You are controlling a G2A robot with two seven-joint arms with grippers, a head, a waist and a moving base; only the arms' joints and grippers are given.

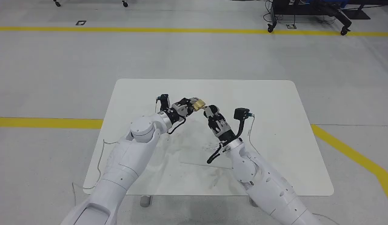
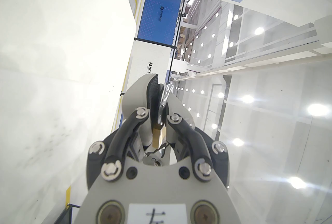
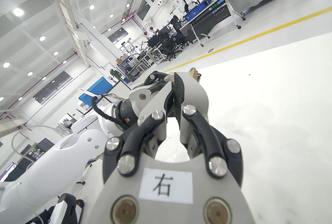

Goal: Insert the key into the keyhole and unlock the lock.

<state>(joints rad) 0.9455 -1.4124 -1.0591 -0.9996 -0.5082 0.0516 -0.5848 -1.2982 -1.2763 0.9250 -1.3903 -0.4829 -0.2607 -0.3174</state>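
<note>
Both arms meet above the middle of the white table [image 1: 273, 104]. My left gripper [image 1: 189, 105] is shut on the brass padlock [image 1: 198, 104] and holds it in the air. In the left wrist view the silvery shackle [image 2: 166, 95] is pinched at the left gripper's [image 2: 160, 85] tips, and the brass body [image 2: 158, 135] shows through the gap behind the fingers. My right gripper [image 1: 210, 111] is shut, with its tips right at the lock. In the right wrist view the lock's brass corner [image 3: 194, 72] peeks past the right gripper [image 3: 174, 79]. The key between its pads is hidden.
Nothing else lies on the bare table [image 3: 272, 105], which has free room on all sides of the grippers. Yellow floor lines [image 1: 182, 30] run behind it. A black wheeled cart [image 1: 309, 6] stands far off at the back right.
</note>
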